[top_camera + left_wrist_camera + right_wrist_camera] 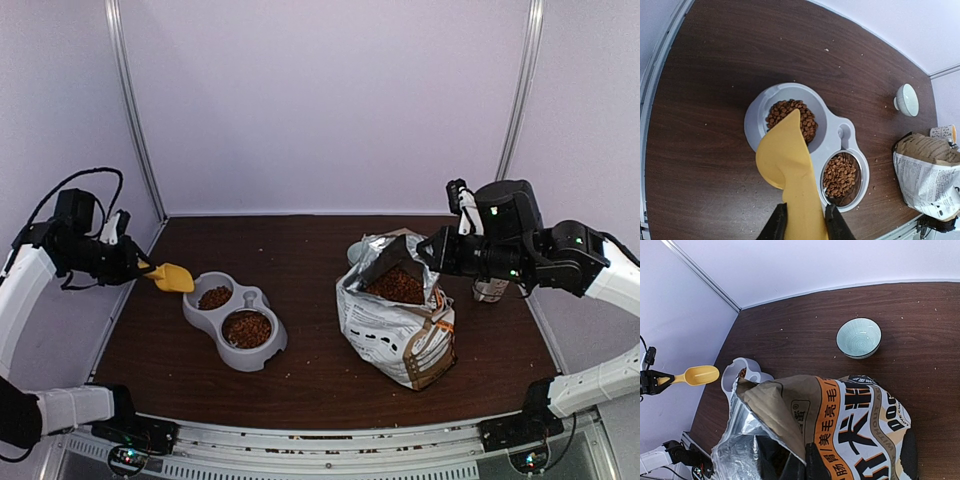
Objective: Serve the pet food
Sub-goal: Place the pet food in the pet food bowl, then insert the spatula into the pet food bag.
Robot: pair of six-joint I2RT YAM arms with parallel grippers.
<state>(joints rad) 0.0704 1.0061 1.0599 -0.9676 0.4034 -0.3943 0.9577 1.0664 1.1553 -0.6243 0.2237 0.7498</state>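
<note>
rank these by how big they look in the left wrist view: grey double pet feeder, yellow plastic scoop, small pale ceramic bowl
1. grey double pet feeder
2. yellow plastic scoop, enlarged by nearness to the camera
3. small pale ceramic bowl

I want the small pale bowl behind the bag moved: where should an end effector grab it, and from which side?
Probably the rim of the bowl, from straight above, one finger inside and one outside: it stands upright, open and empty, with rounded, handle-free walls.
</note>
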